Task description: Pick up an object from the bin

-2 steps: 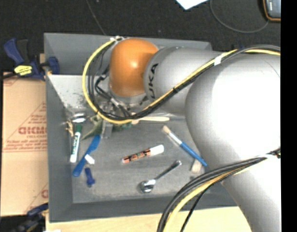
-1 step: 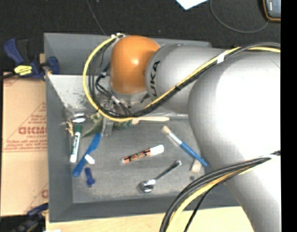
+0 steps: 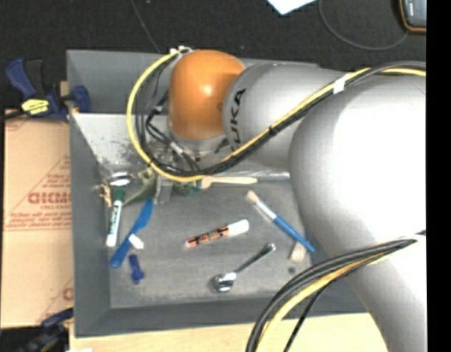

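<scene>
- Front of bin [image 3: 87, 240]: metal spoon [image 3: 240, 270] lies flat and alone on the floor, bowl toward the front.
- Just behind it, mid-floor: white marker [image 3: 216, 235] with an orange-brown band, apart from the spoon.
- Right side: blue-handled brush [image 3: 280, 224] lies on a slant, its lower end by the arm.
- Left side: blue toothbrush [image 3: 135, 233] on a slant, with a small blue piece [image 3: 136, 268] just beside its lower end. White-green pen [image 3: 114, 220] lies along the left wall.
- Farther back: long cream stick [image 3: 229, 180] lies crosswise, one end under the wrist.
- Far left: gripper [image 3: 160, 185] sits low under the orange cover [image 3: 203, 94], near the top ends of the pen and toothbrush and a shiny metal bit [image 3: 119, 178].
- Claw state: cannot tell, wrist and cables hide it.
- Step (judgement): going down for a grasp; nothing seen held, every item is on the floor.
- Next (judgement): settle on one of those far-left items, close on it, and lift straight up clear of the nearby wall and clutter.
</scene>
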Action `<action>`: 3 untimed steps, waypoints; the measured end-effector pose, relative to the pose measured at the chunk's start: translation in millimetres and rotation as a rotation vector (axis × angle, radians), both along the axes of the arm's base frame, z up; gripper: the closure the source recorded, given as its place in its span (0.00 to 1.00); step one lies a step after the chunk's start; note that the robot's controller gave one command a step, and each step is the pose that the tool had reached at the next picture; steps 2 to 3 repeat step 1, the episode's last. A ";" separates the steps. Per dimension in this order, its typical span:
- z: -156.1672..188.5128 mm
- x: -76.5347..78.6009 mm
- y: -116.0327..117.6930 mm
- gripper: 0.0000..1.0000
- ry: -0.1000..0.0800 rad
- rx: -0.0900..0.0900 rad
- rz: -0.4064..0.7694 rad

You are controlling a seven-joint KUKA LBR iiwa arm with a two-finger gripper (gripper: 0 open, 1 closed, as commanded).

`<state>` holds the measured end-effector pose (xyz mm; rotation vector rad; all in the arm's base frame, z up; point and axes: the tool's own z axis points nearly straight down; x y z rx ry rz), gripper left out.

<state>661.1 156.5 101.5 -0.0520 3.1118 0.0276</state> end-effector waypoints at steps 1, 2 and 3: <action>64.1 0.0 0.3 1.00 0.002 0.001 0.000; 64.1 0.0 0.3 1.00 0.002 0.001 0.000; 64.1 0.0 0.3 1.00 0.002 0.001 0.000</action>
